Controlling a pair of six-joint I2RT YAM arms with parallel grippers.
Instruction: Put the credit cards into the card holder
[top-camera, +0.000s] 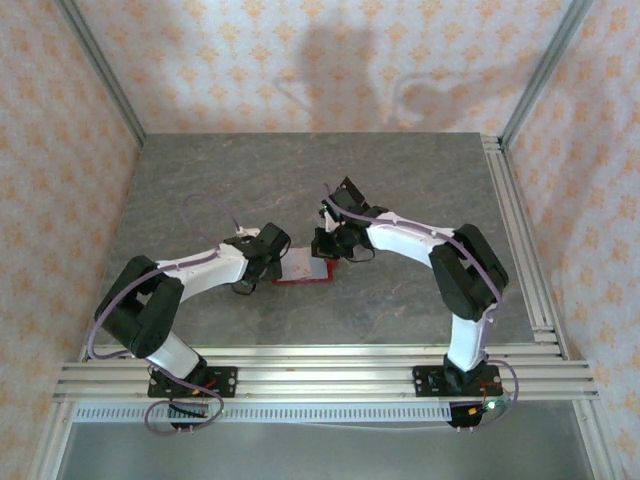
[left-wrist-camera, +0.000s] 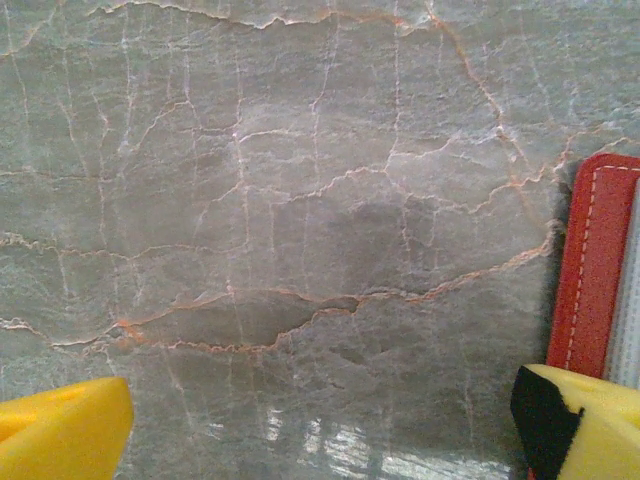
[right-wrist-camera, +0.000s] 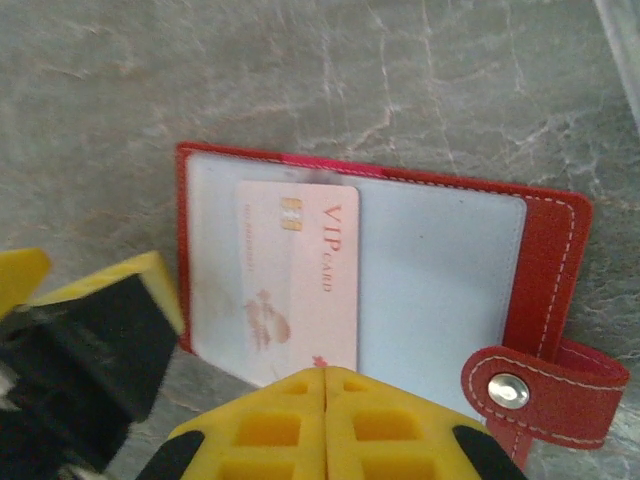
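Note:
The red card holder (right-wrist-camera: 548, 262) lies open on the marble table, pale inside up, with its snap tab (right-wrist-camera: 540, 392) at the near right. One pinkish credit card (right-wrist-camera: 305, 285) marked VIP lies on the holder's left half, and its left part looks hazy, as if under a clear sleeve. My right gripper (right-wrist-camera: 326, 372) is shut, its joined yellow tips held above the holder. My left gripper (left-wrist-camera: 320, 440) is wide open with bare table between the fingers. Its right finger (left-wrist-camera: 585, 420) is at the holder's red edge (left-wrist-camera: 595, 260). From above, the grippers are apart, one at each end of the holder (top-camera: 300, 272).
A yellow and black finger (right-wrist-camera: 100, 340) of the other gripper stands close by the holder's left edge. Grey marble table (top-camera: 400, 180) stretches behind the arms. Aluminium rails (top-camera: 320, 375) run along the near edge and the right side. Patterned walls enclose the table.

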